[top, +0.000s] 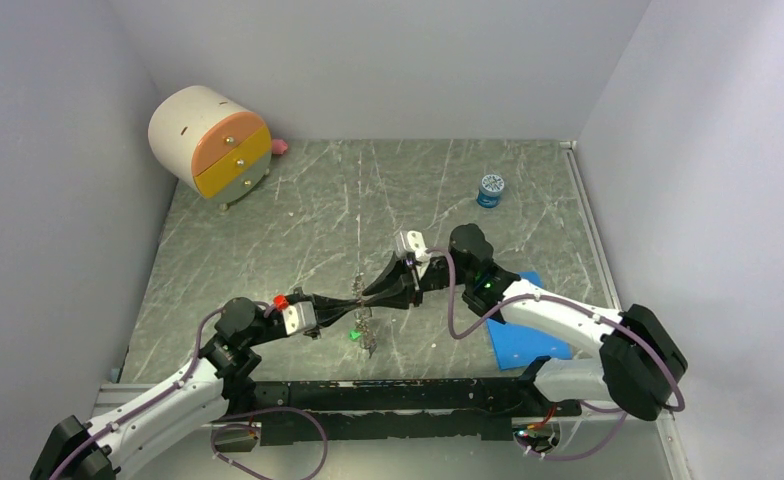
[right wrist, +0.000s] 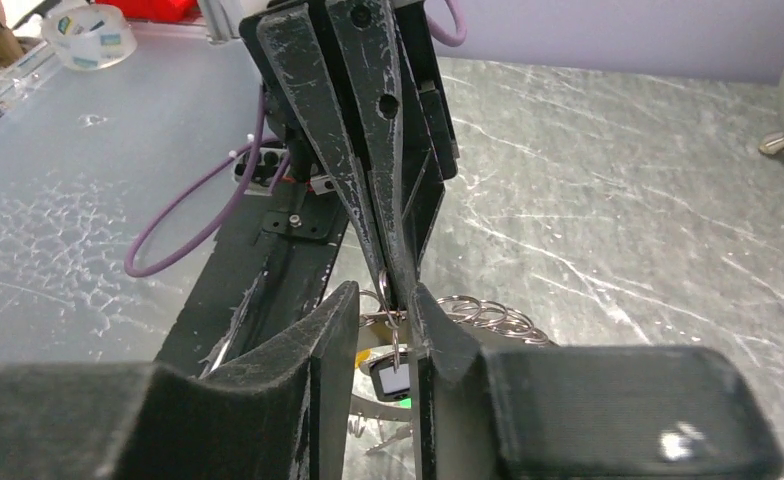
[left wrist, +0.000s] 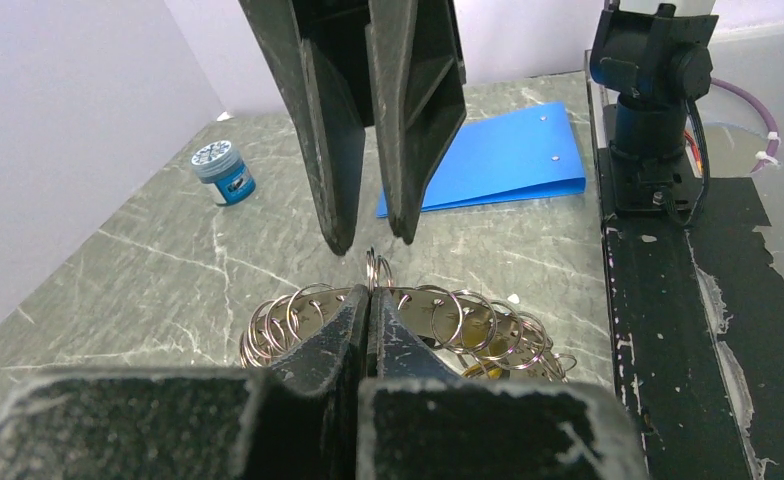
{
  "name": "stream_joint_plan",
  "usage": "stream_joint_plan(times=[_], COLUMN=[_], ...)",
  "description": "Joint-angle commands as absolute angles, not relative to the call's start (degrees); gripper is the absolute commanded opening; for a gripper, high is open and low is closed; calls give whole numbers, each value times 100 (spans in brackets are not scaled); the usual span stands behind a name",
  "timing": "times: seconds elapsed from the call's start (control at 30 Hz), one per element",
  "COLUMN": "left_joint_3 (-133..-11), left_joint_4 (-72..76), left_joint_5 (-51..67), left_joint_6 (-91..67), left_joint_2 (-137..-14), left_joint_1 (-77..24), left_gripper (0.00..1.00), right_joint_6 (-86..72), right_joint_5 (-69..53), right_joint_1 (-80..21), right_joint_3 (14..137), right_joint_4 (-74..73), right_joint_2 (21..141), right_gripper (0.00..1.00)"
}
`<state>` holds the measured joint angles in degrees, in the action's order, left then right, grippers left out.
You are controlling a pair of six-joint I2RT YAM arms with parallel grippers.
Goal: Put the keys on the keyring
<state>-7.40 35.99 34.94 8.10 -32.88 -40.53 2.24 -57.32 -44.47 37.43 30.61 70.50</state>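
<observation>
While the left gripper is pinching one small loop of the keyring, its fingers are pressing fully together on that loop. The grip is holding the loop upright above the fingertips, which appears intended to present its eye to the opposing arm.

The right gripper is meeting the left one tip to tip. Its fingers are standing partly spread on either side of the raised loop, and no firm contact with it is showing. This spacing is probably leaving room to work a key onto the loop.

One key is hanging between the right fingers, just below the loop. Whether it is already threaded cannot be told. A green key is showing just beside the ring, toward the table's near edge.

The keyring is hanging from the left gripper's fingertips above the middle of the table, somewhat closer to the near edge, between both grippers. From above, its long axis is running from the far edge toward the near edge, crosswise to the line of the two arms. It is hanging clear of the table.
</observation>
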Motion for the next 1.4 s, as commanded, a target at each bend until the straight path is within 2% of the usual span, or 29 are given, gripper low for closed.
stream_joint_plan(times=[0.0,0.27,0.4,0.47,0.53,0.67,0.77,0.87,0.97,1.07,1.13,1.27,1.37], left_joint_3=[-888,-923,-923,-932,-940,-931,-929,-923,-923,-923,-923,-923,-923], left_joint_4=[4221,4100,4096,4075,4062,4103,4146,4149,4110,4075,4085,4138,4163], left_joint_5=[3644,3613,3620,3621,3613,3605,3625,3617,3611,3606,3612,3619,3621], left_joint_6=[799,845,829,831,835,824,810,808,817,822,813,804,800], left_joint_2=[-3296,-3226,-3211,-3200,-3184,-3199,-3217,-3209,-3170,-3148,-3147,-3171,-3195], left_joint_1=[-4072,-4074,-4069,-4078,-4073,-4074,-4074,-4072,-4070,-4072,-4077,-4069,-4070], left_gripper=[2,3,3,3,3,3,3,2,3,2,2,3,3], right_joint_6=[9,-191,-260,-253,-221,-122,-133,-120,-65,-49,-77,-195,-261], right_joint_5=[-5924,-6000,-5983,-5941,-5910,-5889,-5819,-5632,-5466,-5390,-5408,-5469,-5560], right_joint_1=[-4473,-4485,-4489,-4490,-4489,-4487,-4485,-4487,-4476,-4475,-4474,-4476,-4475], right_joint_3=[3946,3804,3755,3724,3703,3717,3714,3596,3463,3391,3370,3393,3415], right_joint_4=[3672,3904,4018,4034,4030,3903,3859,3934,3988,4015,4050,4140,4216], right_joint_2=[7186,7375,7460,7453,7432,7457,7460,7338,7156,7044,7047,7137,7208], right_gripper=[27,32,44,46,45,28,28,43,48,43,35,34,29])
